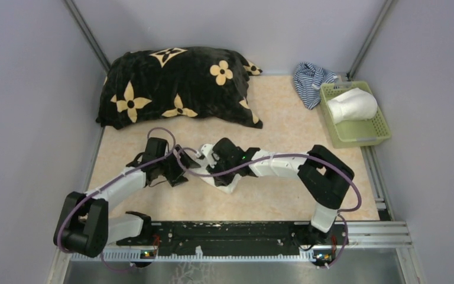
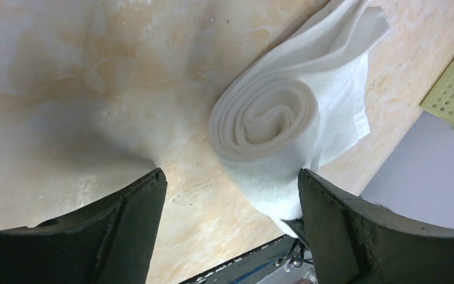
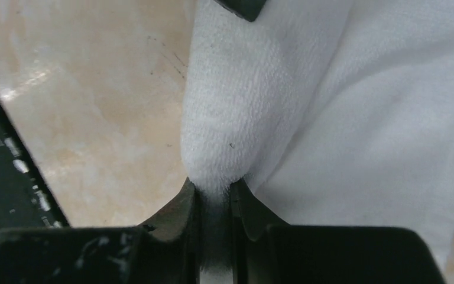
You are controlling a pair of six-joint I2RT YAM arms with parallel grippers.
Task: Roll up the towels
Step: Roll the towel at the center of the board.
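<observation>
While right fingers (image 3: 213, 192) pinch the rolled towel's (image 2: 272, 124) edge, left fingers (image 2: 148, 195) stand spread

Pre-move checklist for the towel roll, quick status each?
1. Right tool pinching the towel fold: ok.
2. Left tool open, fingers either side of the roll's end, gripping nothing: ok.
3. Roll tight: not ok, a loose tail trails off it.
4. Earlier rolled towel sits in the green basket: ok.
5. Pillow and striped garment apart from the work: ok.
6. Roll's far end: cannot tell.
</observation>
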